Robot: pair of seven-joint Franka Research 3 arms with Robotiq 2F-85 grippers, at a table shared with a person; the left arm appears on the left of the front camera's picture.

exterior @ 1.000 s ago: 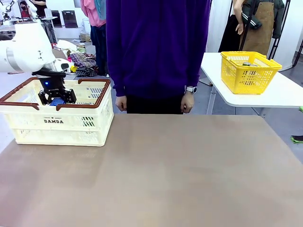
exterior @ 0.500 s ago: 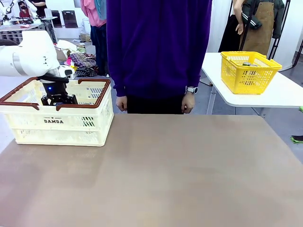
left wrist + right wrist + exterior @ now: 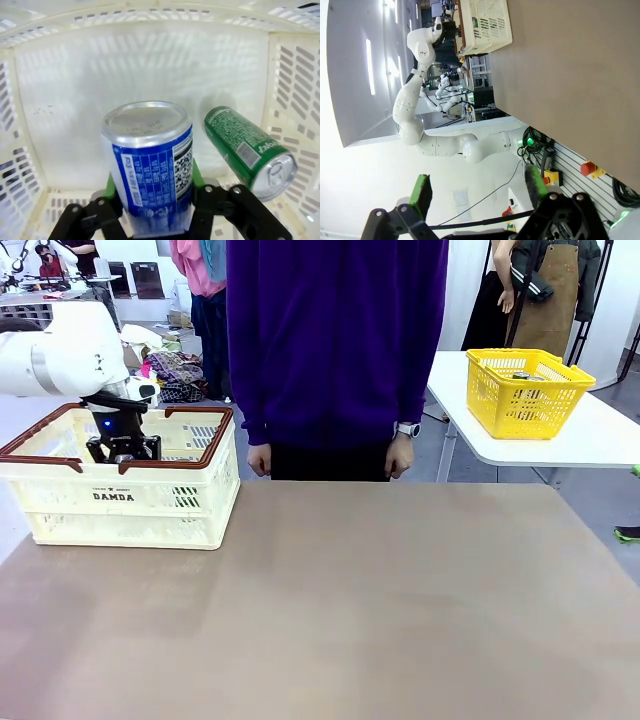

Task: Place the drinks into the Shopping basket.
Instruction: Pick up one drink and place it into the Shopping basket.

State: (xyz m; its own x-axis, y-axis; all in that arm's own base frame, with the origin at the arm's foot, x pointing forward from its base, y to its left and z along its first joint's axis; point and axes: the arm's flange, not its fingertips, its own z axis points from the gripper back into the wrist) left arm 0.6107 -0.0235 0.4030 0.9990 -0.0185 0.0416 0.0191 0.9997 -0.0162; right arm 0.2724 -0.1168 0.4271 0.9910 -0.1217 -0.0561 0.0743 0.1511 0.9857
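As the jaws of the left gripper (image 3: 152,186) flank one blue can (image 3: 150,160), grip uncertain, one green can (image 3: 240,142) lies beside it in the basket (image 3: 60,502); the right gripper (image 3: 479,185) has its jaws gaping wide.

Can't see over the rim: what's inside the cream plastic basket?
A blue metal can between the left pincer's pads, a green metal can lying beside it; what's beneath them is hidden.

You had one clean read: "DAMDA", dark capitals on the near wall of the Shopping basket (image 3: 60,502), at 9 o'clock in the front view. The smaller line above it was too fine. The blue can (image 3: 150,170) carried white fine print and a code block at its 3 o'clock side, both unreadable. The white lettering on the green can (image 3: 235,135) was illegible too.
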